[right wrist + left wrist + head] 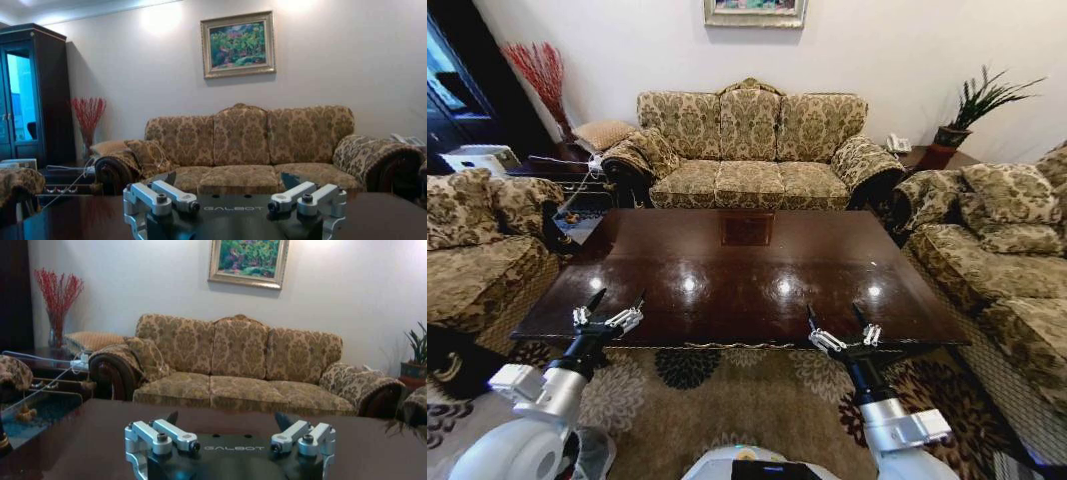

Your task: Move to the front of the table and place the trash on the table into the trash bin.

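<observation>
The table (pixel 737 275) lies straight ahead at twelve o'clock, its long axis running from nine to three, parallel to the patterned sofa (pixel 752 150) behind it. Its glossy dark top carries a carved square inlay (pixel 747 229) near the far edge. The left gripper (pixel 615 300) hovers over the near edge at about ten o'clock, fingers spread wide and holding nothing. The right gripper (pixel 835 313) hovers at about two o'clock, likewise wide and holding nothing.
</observation>
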{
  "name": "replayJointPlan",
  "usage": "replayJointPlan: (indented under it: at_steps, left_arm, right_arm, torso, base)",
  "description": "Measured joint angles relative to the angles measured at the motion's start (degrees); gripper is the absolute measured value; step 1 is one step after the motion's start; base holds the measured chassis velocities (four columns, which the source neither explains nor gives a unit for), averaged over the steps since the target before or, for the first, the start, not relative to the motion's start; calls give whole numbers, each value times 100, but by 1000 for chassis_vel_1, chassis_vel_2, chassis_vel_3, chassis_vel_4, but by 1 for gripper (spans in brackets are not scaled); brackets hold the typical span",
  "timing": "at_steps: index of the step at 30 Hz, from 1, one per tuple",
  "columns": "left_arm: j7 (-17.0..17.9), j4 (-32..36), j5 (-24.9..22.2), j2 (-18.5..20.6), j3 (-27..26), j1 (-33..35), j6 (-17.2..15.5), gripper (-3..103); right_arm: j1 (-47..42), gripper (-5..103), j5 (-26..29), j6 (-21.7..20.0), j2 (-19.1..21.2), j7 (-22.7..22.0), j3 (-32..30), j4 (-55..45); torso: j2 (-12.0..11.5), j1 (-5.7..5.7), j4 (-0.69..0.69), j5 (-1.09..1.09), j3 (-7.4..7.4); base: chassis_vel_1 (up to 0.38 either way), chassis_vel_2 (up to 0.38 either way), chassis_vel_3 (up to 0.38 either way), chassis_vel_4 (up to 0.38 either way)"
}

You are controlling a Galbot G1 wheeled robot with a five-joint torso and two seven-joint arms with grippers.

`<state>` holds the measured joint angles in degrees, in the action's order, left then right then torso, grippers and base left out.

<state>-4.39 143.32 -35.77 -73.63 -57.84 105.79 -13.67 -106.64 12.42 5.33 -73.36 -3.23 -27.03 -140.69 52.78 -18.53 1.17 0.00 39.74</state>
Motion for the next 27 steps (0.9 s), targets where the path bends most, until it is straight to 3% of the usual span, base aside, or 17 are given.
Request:
replayJointPlan:
  at_steps: [27]
  left_arm:
    - [-6,-8,2,-2,-9,-1,11,99]
  right_arm:
    - [4,100,10,1,-8,-4,-16,-1]
  torso:
    - [0,0,0,1,0]
  base:
    - [-67,-69,70,65]
